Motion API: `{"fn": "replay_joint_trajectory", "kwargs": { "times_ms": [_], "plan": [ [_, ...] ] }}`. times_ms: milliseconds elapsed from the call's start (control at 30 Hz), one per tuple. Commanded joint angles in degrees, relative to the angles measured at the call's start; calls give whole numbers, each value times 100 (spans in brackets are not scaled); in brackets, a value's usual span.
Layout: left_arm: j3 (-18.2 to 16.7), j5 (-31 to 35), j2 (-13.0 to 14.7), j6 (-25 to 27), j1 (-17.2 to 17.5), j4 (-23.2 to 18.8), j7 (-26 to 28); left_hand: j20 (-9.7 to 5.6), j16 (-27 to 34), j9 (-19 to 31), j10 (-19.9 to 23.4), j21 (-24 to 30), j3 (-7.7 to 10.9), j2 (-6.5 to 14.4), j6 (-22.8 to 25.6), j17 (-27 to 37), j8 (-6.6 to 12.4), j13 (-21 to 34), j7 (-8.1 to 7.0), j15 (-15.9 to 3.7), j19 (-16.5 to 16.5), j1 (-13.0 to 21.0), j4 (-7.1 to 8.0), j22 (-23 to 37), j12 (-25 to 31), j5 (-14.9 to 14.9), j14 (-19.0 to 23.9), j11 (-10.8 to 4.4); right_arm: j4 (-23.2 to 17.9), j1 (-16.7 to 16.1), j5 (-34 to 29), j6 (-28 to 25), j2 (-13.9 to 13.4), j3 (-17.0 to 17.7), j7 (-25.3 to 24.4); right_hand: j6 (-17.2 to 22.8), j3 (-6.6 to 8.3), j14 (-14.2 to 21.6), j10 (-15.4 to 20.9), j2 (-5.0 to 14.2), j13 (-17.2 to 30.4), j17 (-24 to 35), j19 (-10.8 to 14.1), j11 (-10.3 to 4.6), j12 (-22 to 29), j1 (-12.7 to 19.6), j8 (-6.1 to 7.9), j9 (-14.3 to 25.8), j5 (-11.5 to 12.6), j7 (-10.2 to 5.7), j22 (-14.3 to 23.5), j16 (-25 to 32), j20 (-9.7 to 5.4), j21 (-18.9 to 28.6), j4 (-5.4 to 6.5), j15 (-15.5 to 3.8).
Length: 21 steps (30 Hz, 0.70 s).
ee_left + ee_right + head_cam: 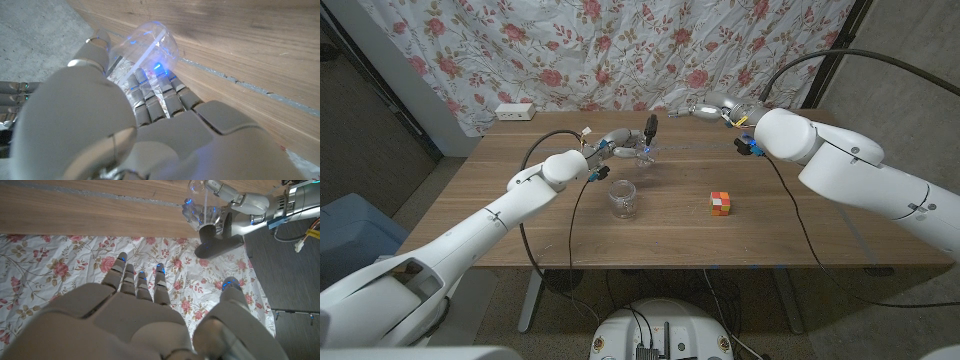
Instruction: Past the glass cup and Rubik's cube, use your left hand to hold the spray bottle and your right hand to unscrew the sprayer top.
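L hand [623, 141] grips clear spray bottle [646, 153] at far table [790, 220] edge, past glass cup [622, 199] & Rubik's cube [720, 203] | your R hand [705, 108] spread, holds nothing, near black sprayer top [650, 127], apart | bottle base shows past fingers [150, 95]

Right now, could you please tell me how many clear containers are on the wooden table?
1: the clear glass cup stands near the middle; the clear plastic spray bottle is farther back, held off the table by the left hand.

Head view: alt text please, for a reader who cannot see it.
The left hand holds a clear spray bottle upright at the far side of a wooden table, while the right hand hovers open beside its black sprayer top. Nearer stand a glass cup and Rubik's cube.
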Motion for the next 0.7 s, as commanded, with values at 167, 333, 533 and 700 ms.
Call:
{"fn": "replay_joint_trajectory", "kwargs": {
  "times_ms": [167, 333, 533, 700],
  "plan": [
    [41, 241, 40, 618, 56, -410, 342, -422, 34, 7, 76, 15, -18, 437, 262, -1, 47, 43, 98, -891, 66, 53, 23, 28, 32, 58, 60, -15, -97, 580, -577, -516, 315, -774, 117, 18, 31, -28, -5, 44, 28, 26, -16, 5, 10, -14, -12, 24, -16, 82, 9, 1, 23, 7, -3, 5],
    [79, 341, 41, 670, 33, -460, 392, -415, 31, 1, 82, 14, -16, 451, 266, -6, 55, 53, 108, -886, 70, 45, 22, 29, 28, 62, 74, -5, -92, 680, -707, -570, 387, -915, 161, 10, 33, -24, 8, 49, 29, 27, -21, 6, 16, -18, -12, 27, -24, 117, 9, 6, 25, 10, -3, 5],
    [99, 388, 30, 688, 30, -472, 421, -414, 21, -5, 97, 14, -17, 455, 278, -16, 66, 62, 108, -879, 76, 22, 27, 29, 27, 64, 87, -3, -67, 821, -872, -663, 490, -1114, 249, -40, 38, -20, 15, 50, 29, 28, -27, 7, 21, -14, -25, 31, -33, 144, 9, 12, 25, 13, -9, 5],
    [104, 400, 33, 742, 45, -515, 434, -406, 8, -10, 99, 12, -9, 473, 276, -24, 72, 70, 110, -878, 79, 9, 30, 29, 21, 69, 91, 2, -26, 936, -1043, -701, 578, -1287, 297, -39, 48, -20, 16, 59, 30, 28, -30, 6, 23, 4, -18, 34, -35, 158, 9, 14, 24, 15, -19, 5]
  ]
}}
